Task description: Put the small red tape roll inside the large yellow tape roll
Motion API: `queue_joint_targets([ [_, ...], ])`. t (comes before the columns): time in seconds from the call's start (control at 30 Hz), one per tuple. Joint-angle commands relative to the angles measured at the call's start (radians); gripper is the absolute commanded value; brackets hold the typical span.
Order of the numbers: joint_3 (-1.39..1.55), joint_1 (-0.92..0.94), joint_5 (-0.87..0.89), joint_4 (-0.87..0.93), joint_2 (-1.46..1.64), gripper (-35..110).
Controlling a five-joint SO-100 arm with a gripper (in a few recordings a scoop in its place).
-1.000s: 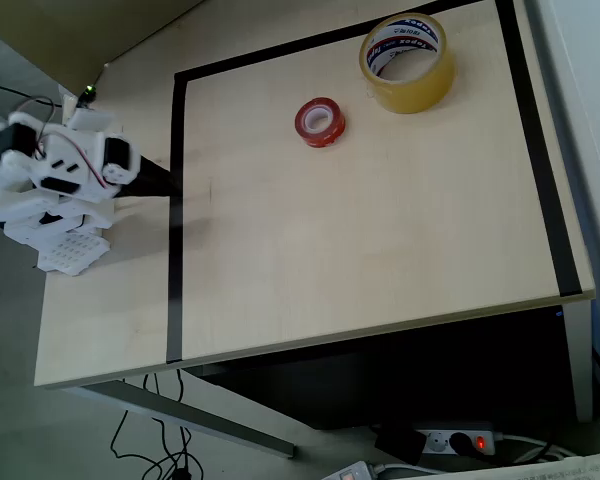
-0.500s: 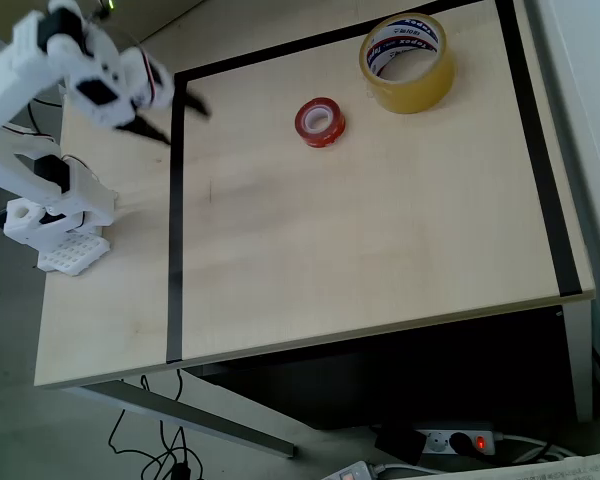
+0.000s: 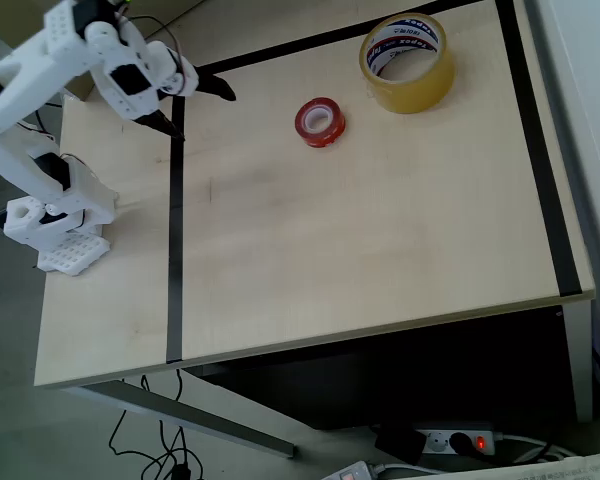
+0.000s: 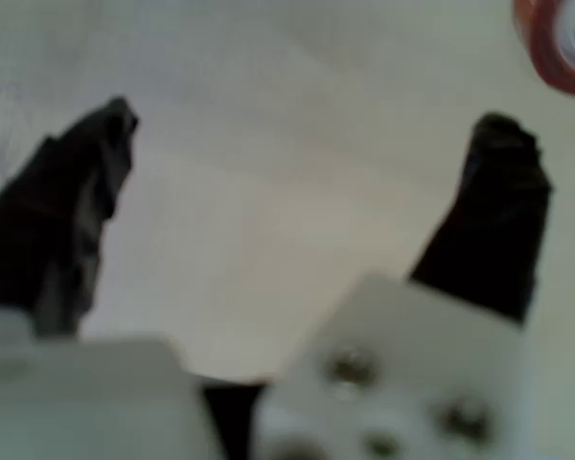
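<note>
Red roll (image 3: 320, 121) near yellow roll (image 3: 407, 61)

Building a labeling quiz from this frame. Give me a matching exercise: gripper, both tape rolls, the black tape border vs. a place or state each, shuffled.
Column 1:
1. gripper
2. small red tape roll
3. large yellow tape roll
4. black tape border

Column 2:
A. tallest ring, at the table's far edge in the overhead view
B. open, holding nothing
C. frames the work area
D. flat on the table, apart from the bigger roll

Pairs: 1-B, 2-D, 3-A, 4-C

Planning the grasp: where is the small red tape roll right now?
In the overhead view the small red tape roll lies flat on the table, just lower-left of the large yellow tape roll, apart from it.
</note>
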Motion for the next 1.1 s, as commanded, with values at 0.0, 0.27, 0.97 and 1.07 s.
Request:
queue_joint_targets([
  [0.0,-0.077,-0.011,-0.049,-0.008,0.003,36],
  [0.27,-0.126,-0.014,-0.098,-0.101,-0.129,36],
  [0.97,-0.440,0.023,-0.161,-0.232,-0.495,36],
  [1.07,-0.545,0.023,-0.163,-0.206,-0.580,36],
])
